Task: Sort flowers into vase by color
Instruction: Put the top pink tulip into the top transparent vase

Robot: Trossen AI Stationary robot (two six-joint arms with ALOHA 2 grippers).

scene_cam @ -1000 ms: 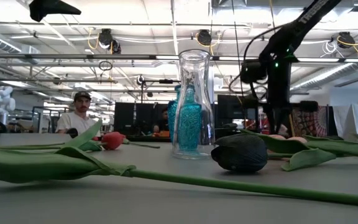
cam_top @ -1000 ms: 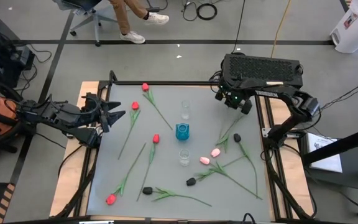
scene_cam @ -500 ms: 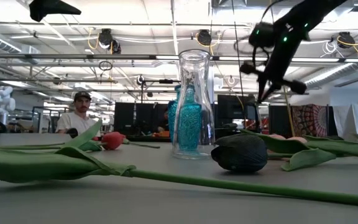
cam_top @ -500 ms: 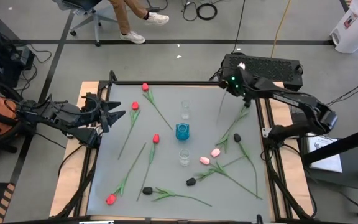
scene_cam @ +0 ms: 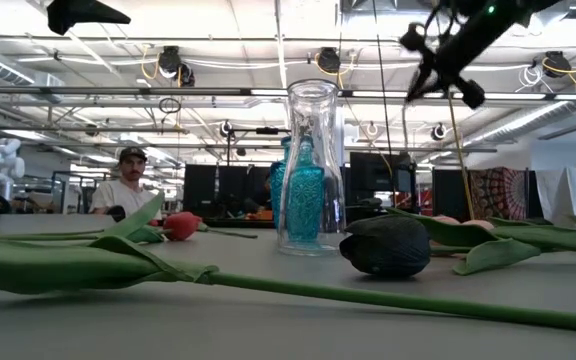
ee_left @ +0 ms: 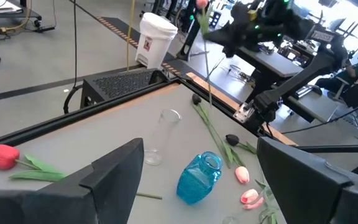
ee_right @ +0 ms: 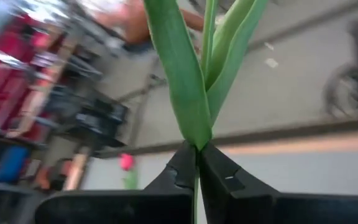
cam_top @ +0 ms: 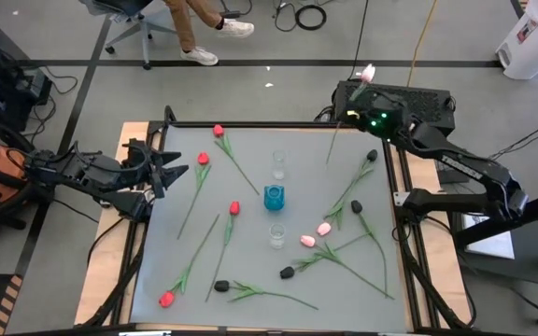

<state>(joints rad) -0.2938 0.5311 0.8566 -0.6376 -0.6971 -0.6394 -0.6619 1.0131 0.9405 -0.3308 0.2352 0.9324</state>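
My right gripper (cam_top: 355, 112) is raised above the table's far right corner, shut on a pink tulip (cam_top: 367, 71). The low view shows the gripper (scene_cam: 444, 52) high, with the tulip's stem (scene_cam: 458, 150) hanging below it. My left gripper (cam_top: 162, 173) waits open at the table's left edge. A blue vase (cam_top: 274, 197) stands mid-table between two clear vases (cam_top: 278, 165) (cam_top: 276, 235). Red tulips (cam_top: 203, 159) lie flat on the left. Pink tulips (cam_top: 324, 228) and black tulips (cam_top: 372, 155) lie on the right. My right gripper pinches the pink tulip's stem (ee_right: 196, 142) between its two fingers, just below where the leaves branch off. The fingers lie across the stem. The tulip is lifted clear of the table, near upright, with its head (ee_left: 199, 3) on top and its lower stem (cam_top: 330, 154) hanging free.
More tulips lie along the near edge: a red one (cam_top: 166, 300) and black ones (cam_top: 220, 286) (cam_top: 287, 273). A black housing (cam_top: 409, 101) sits beyond the far right corner. People sit in the room behind (scene_cam: 126, 185).
My right gripper has risen from the table near the far right corner and tipped, taking the pink tulip up with it. The tulip has gone from lying on the table to hanging clear, head uppermost. A black tulip that the gripper covered now shows.
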